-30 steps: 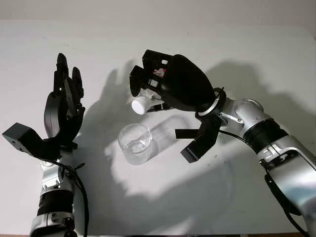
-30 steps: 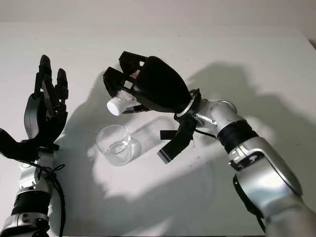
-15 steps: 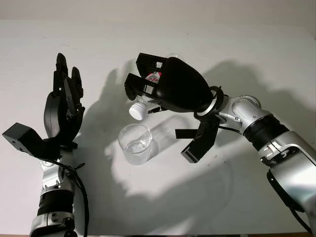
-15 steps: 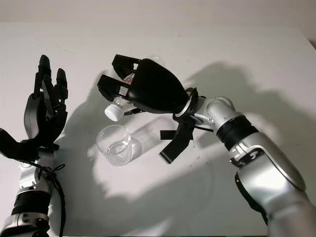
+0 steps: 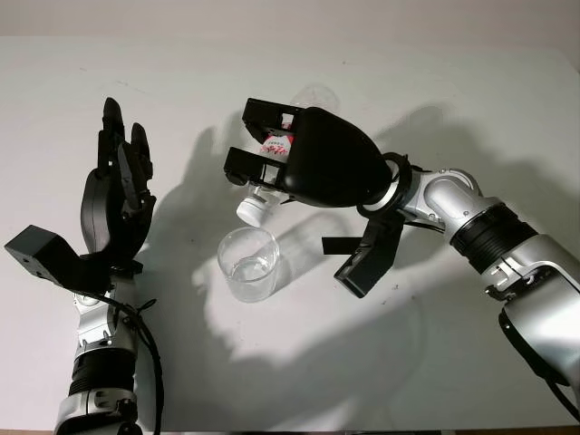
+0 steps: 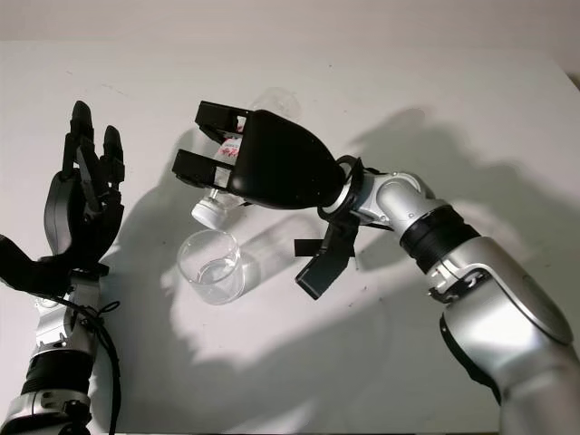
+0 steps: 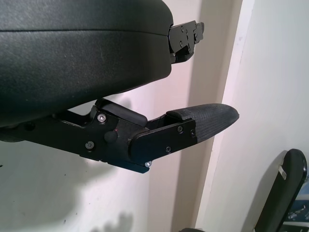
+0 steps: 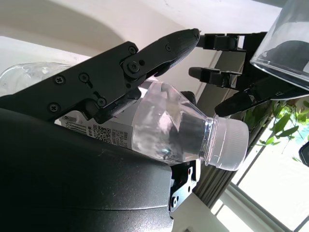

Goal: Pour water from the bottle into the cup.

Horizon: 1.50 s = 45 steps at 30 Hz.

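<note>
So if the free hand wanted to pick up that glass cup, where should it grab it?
Probably around the side wall, about halfway up, coming from the cup's left, where the open left hand is held up. The cup stands upright with round, straight walls and no handle. From above is blocked: the right hand holds the bottle tilted over its rim.

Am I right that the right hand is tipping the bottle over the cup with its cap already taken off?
Not quite: the white cap is on the bottle, as the right wrist view shows. The right hand does tip it over the cup.
</note>
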Motion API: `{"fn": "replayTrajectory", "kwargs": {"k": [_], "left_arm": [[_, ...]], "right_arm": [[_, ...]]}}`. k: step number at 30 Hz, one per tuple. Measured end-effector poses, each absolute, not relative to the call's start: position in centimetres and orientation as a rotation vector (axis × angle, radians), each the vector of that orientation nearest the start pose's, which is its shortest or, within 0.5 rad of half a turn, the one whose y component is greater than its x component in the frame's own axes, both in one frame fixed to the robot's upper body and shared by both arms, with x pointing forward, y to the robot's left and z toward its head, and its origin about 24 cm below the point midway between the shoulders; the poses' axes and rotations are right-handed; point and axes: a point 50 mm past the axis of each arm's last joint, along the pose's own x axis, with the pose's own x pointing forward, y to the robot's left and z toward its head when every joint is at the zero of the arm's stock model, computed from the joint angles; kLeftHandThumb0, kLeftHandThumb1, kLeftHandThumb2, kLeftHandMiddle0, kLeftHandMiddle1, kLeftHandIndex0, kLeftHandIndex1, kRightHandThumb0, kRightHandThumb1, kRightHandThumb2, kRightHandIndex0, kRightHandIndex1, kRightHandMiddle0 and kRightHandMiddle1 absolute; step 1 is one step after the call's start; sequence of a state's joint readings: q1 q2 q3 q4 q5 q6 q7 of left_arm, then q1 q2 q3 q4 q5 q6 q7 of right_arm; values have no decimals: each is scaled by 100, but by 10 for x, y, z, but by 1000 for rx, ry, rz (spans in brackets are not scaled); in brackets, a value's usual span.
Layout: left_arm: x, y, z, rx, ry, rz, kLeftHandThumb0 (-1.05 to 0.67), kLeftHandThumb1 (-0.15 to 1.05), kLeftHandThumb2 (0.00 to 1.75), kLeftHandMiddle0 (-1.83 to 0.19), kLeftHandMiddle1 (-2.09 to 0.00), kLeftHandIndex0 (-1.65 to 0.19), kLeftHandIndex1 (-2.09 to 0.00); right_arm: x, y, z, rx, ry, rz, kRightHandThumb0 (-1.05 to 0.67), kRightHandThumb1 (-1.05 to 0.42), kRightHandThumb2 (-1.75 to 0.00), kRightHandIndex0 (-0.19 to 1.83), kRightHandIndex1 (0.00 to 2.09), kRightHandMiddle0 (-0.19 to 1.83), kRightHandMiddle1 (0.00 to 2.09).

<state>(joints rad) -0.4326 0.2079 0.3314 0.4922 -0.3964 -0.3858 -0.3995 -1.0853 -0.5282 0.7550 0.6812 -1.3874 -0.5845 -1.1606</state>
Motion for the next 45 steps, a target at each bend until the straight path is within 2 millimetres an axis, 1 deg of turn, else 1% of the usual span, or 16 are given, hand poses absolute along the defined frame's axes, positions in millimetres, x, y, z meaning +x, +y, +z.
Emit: {"fn": "replayTrajectory", "kwargs": {"k": [2, 8, 12, 19, 26, 34, 35, 37, 38, 39, 41, 42, 45], "left_arm": [[317, 238, 105, -185, -445, -58, -71, 105, 70, 19, 0, 19, 0], [318, 238, 105, -185, -446, -57, -72, 105, 69, 19, 0, 19, 0], [318, 238, 105, -186, -446, -56, -72, 105, 69, 19, 0, 19, 0], [318, 238, 105, -186, -446, -54, -72, 105, 69, 19, 0, 19, 0], [318, 238, 105, -185, -446, -53, -72, 105, 70, 19, 0, 19, 0], [318, 238, 105, -184, -445, -53, -72, 105, 70, 19, 0, 19, 0], [318, 238, 105, -184, -445, -53, -72, 105, 70, 19, 0, 19, 0], [318, 238, 105, -183, -446, -52, -72, 105, 70, 19, 0, 19, 0], [318, 238, 105, -183, -446, -51, -72, 105, 69, 19, 0, 19, 0], [318, 238, 105, -183, -447, -51, -72, 105, 69, 19, 0, 19, 0], [318, 238, 105, -183, -447, -52, -72, 105, 69, 19, 0, 19, 0], [318, 238, 105, -183, -448, -53, -72, 105, 69, 19, 0, 19, 0], [318, 238, 106, -183, -448, -52, -72, 105, 68, 19, 0, 19, 0]], "right_arm": [[338, -77, 191, -1428, -1809, 271, -52, -104, -7, 121, 209, 46, 172], [338, -76, 189, -1454, -1836, 282, -52, -101, -5, 117, 209, 45, 160], [338, -75, 191, -1465, -1845, 294, -51, -101, -5, 117, 209, 48, 162], [337, -75, 189, -1467, -1850, 338, -51, -101, -5, 117, 209, 45, 162], [337, -75, 189, -1469, -1847, 343, -51, -104, -6, 118, 209, 45, 166], [337, -76, 190, -1464, -1848, 337, -52, -103, -5, 118, 209, 45, 166], [337, -76, 190, -1460, -1847, 333, -52, -104, -6, 118, 209, 47, 167], [337, -76, 192, -1442, -1829, 321, -52, -105, -8, 120, 209, 53, 183], [338, -76, 193, -1420, -1809, 312, -53, -105, -13, 123, 209, 65, 197], [338, -76, 195, -1395, -1786, 302, -54, -105, -17, 125, 209, 76, 203], [340, -76, 199, -1327, -1696, 285, -52, -105, -24, 130, 209, 102, 208], [341, -77, 200, -1289, -1642, 288, -50, -105, -24, 131, 209, 110, 209], [344, -82, 204, -1153, -1480, 309, -43, -105, -27, 133, 209, 118, 209]]}}
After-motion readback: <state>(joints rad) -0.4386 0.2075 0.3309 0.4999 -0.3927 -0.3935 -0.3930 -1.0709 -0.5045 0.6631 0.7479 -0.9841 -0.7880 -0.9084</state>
